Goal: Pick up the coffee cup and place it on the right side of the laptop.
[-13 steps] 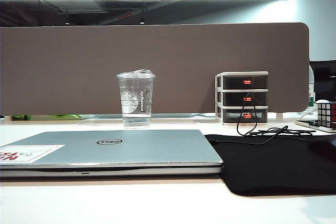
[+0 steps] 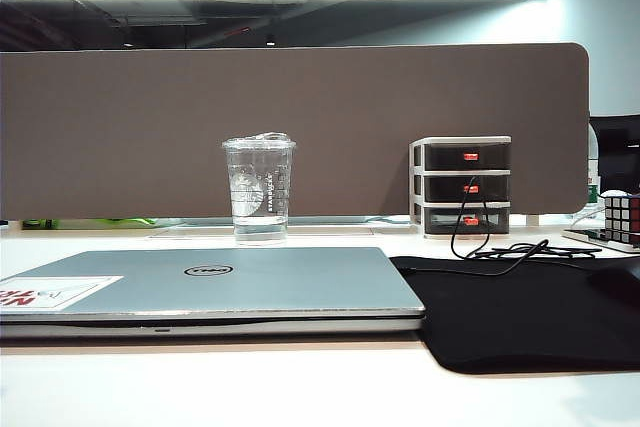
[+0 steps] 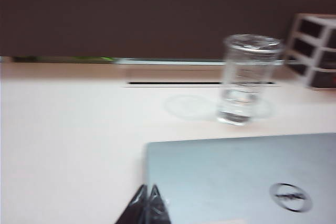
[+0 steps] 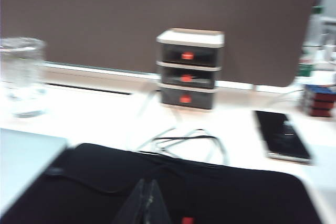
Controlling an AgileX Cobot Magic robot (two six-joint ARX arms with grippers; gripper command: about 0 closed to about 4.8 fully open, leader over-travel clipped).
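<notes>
Clear coffee cup (image 3: 245, 80) stands untouched beyond your closed left pincer (image 3: 147, 205); right pincer (image 4: 145, 203) closed too; open, reach first.

The coffee cup (image 2: 259, 190) was clear plastic with a white round logo and faint white printed lines. The laptop (image 2: 215, 285) was silver-grey, its lid bearing a dark round logo (image 2: 208, 270) and a white sticker with red lettering (image 2: 55, 292) at one corner. Beside it lay a plain black cloth mat (image 2: 530, 312). The small drawer unit (image 2: 462, 186) was white-framed with dark drawers and red handles. The partition (image 2: 300, 127) behind was flat brown, the table (image 2: 300, 397) pale cream. The left gripper (image 3: 146, 206) and right gripper (image 4: 144, 203) showed black, fingertips pressed together.
</notes>
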